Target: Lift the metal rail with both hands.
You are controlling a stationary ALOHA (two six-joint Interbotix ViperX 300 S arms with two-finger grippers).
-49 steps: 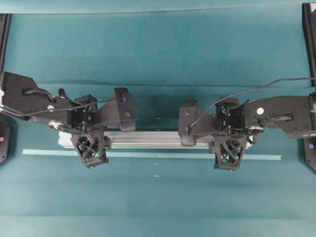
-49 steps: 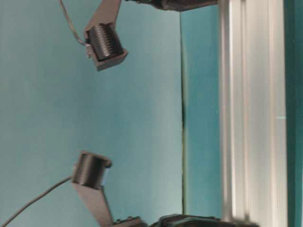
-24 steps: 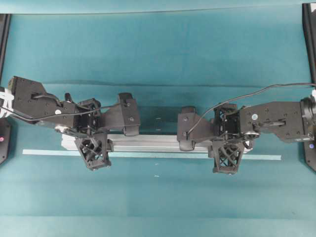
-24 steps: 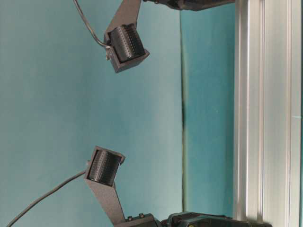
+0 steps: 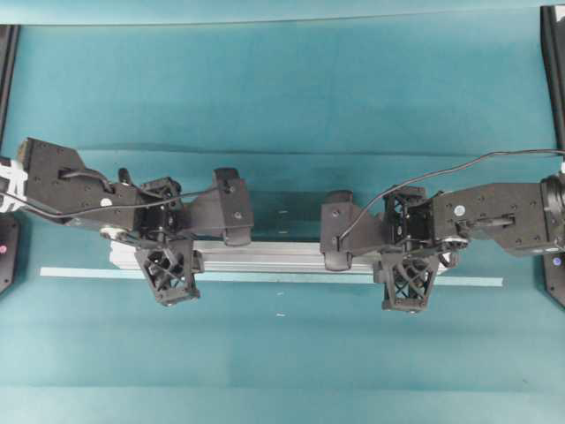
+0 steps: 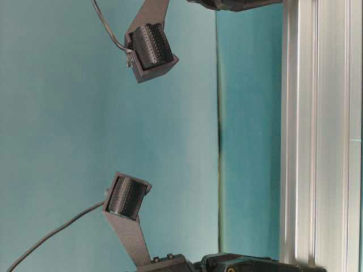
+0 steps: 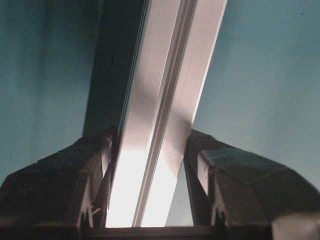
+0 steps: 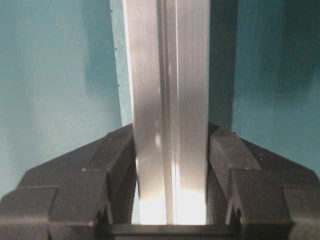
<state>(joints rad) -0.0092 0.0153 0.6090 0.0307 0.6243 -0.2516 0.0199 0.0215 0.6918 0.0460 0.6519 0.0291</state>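
While both arms are extended over the teal table surface point(image 5: 282, 115), the long silver grooved aluminium rail point(image 5: 265, 254) is gripped near its left end by the left black lattice-fingered gripper point(image 7: 150, 165), jaws partly closed against its sides. Near its right end it is clamped likewise by the right black gripper point(image 8: 172, 160). A thin pale tape strip point(image 5: 291, 278) is seen just beside the rail.

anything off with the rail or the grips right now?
Nothing stands out. The metal rail looks straight and undamaged, lying parallel to the pale tape strip on the table. The left gripper and right gripper each clamp it squarely between their fingers, one near each end.
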